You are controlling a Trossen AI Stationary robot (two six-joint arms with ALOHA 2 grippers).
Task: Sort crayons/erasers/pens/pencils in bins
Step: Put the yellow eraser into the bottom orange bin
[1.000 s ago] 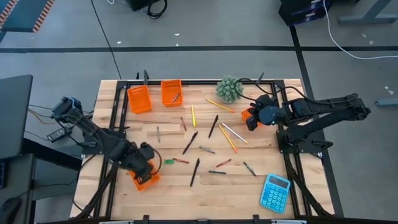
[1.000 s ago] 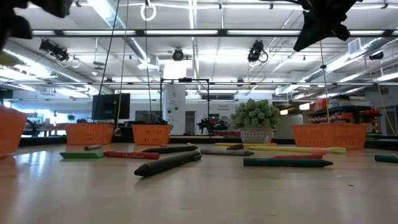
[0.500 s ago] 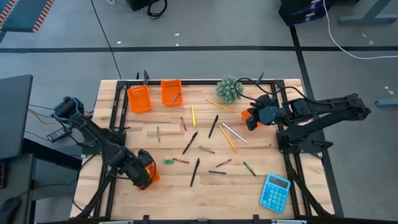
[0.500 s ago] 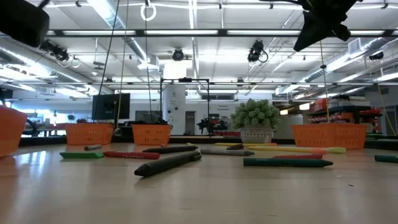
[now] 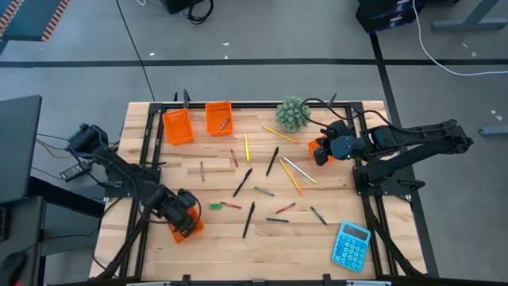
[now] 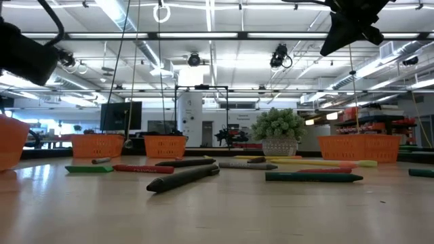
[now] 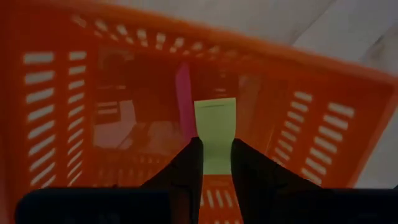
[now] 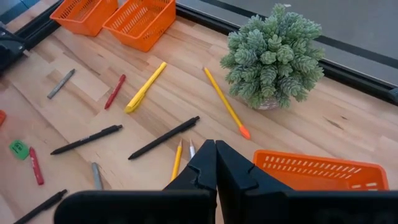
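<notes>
Orange mesh walls fill my left wrist camera: my left gripper (image 7: 216,163) hangs inside a bin (image 7: 56,124) at the near-left part of the wooden table (image 5: 214,246), its two dark fingers clamped on a pale green eraser (image 7: 215,127). A pink eraser (image 7: 183,102) lies in the same bin, just beside the green one. From above, I see that gripper (image 5: 184,218) over this orange bin (image 5: 189,231) near the table's front left edge.

My right gripper (image 8: 215,163) waits above the far right of the table, its fingers pressed together on nothing, over another orange bin (image 8: 317,171) beside a small potted plant (image 8: 273,53).

Two more orange bins (image 5: 178,125) sit side by side at the far left; one (image 5: 218,117) holds a dark stick, which I cannot identify. Scattered across the middle are black pens (image 5: 242,182), yellow pencils (image 5: 290,176), short red and green crayons (image 5: 231,205) and one green eraser (image 5: 214,206), loose on the wood near the left gripper's bin. A blue calculator (image 5: 351,245) lies at the near right corner.
</notes>
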